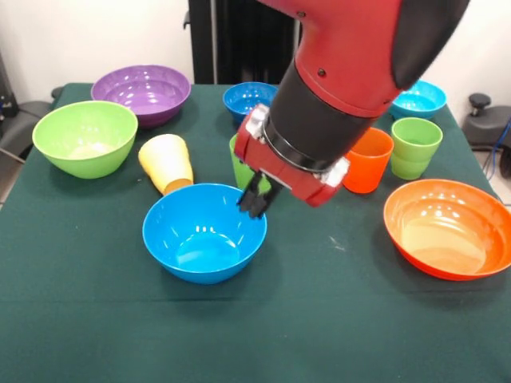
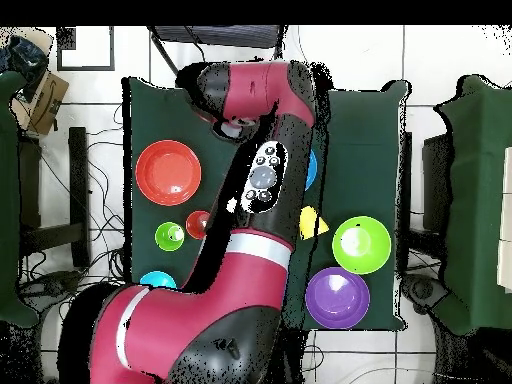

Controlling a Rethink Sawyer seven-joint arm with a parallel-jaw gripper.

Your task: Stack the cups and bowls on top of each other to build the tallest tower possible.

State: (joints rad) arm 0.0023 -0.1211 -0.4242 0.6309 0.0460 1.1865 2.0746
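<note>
- Hanging in front of the blue bowl (image 1: 204,233), the end effector (image 1: 255,201) sits off to the bowl's right; whether its dark fingers are apart or together, I cannot tell.
- Nothing is stacked; bowls and cups sit separately on the green surface (image 1: 319,319).
- Yellow cup (image 1: 167,163) lies tipped at the blue bowl's 11 o'clock.
- Orange bowl (image 1: 449,228) sits at 3 o'clock, well apart.
</note>
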